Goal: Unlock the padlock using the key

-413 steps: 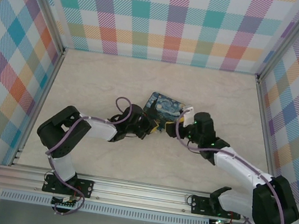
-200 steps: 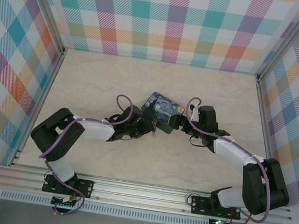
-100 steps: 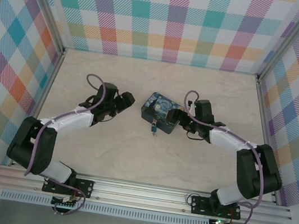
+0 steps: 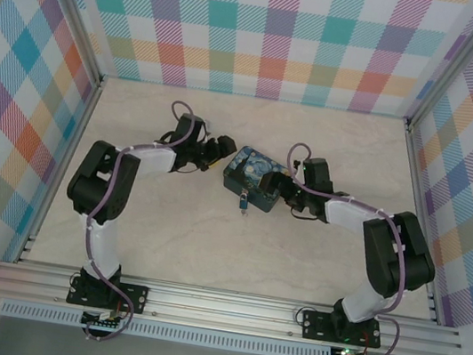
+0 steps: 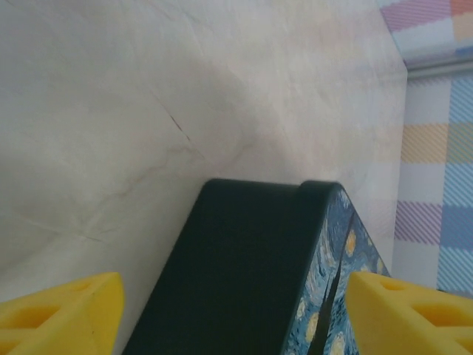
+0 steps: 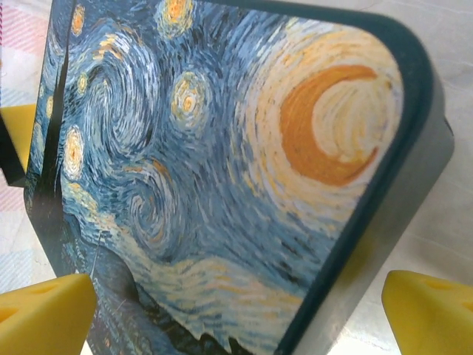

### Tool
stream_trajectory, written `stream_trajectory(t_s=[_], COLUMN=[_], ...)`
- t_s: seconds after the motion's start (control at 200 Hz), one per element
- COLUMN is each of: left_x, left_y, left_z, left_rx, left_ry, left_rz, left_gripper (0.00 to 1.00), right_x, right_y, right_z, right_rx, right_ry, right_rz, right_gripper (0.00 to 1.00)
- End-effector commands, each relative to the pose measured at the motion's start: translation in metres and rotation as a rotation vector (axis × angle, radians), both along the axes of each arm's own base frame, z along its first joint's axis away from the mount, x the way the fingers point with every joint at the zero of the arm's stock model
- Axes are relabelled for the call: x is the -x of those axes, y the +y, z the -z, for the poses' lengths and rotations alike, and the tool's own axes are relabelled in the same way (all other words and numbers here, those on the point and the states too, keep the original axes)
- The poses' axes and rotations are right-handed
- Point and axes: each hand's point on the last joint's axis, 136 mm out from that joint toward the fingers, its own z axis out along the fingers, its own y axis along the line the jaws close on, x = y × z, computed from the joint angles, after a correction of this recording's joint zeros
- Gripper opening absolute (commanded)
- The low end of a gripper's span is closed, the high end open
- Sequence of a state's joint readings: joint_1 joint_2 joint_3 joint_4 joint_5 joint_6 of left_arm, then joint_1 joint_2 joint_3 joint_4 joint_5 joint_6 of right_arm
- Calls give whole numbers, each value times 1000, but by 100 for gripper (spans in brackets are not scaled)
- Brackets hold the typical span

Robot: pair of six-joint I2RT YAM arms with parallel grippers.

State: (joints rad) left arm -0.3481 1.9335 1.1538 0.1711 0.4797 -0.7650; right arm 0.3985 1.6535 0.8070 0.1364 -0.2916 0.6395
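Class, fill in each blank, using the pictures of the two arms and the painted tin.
1. The left pincer and the right pincer both stand ____.
2. Their fingers are coloured ____.
3. The lid of the tin shows a crescent ____.
Missing words: open; yellow; moon.

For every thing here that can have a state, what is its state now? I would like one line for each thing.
left tool: open, fingers apart, at one end of the tin
right tool: open, fingers wide apart, at the other end
tin: lying flat on the table, lid facing up
padlock: at the tin's near edge; too small to tell whether locked
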Motion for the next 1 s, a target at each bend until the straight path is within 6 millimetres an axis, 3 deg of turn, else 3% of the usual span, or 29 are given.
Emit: stream_trajectory(t_s=[0.0, 0.305, 0.59, 0.725, 0.88, 0.995], left_x=[5, 33, 61, 68, 70, 72], left_y=[-28, -32, 1, 16, 36, 56], left_z=[-21, -22, -21, -22, -32, -47], left_rx=[50, 58, -2, -36, -97, -135], left_ry=[-59, -38, -22, -30, -50, -92], left_rz=[106, 130, -22, -78, -146, -199], left_gripper=[78, 73, 74, 74, 76, 77], right_x=[-15, -28, -48, -61, -74, -67], right_y=[10, 28, 44, 29, -2, -24], right_z=[-18, -20, -17, -20, -43, -65], right_rx=[-31, -10, -50, 10, 35, 51], right_ry=[-69, -90, -102, -142, -195, -236], right_rz=[-34, -165, -205, -143, -59, -4], right_gripper=[99, 98, 99, 100, 100, 100])
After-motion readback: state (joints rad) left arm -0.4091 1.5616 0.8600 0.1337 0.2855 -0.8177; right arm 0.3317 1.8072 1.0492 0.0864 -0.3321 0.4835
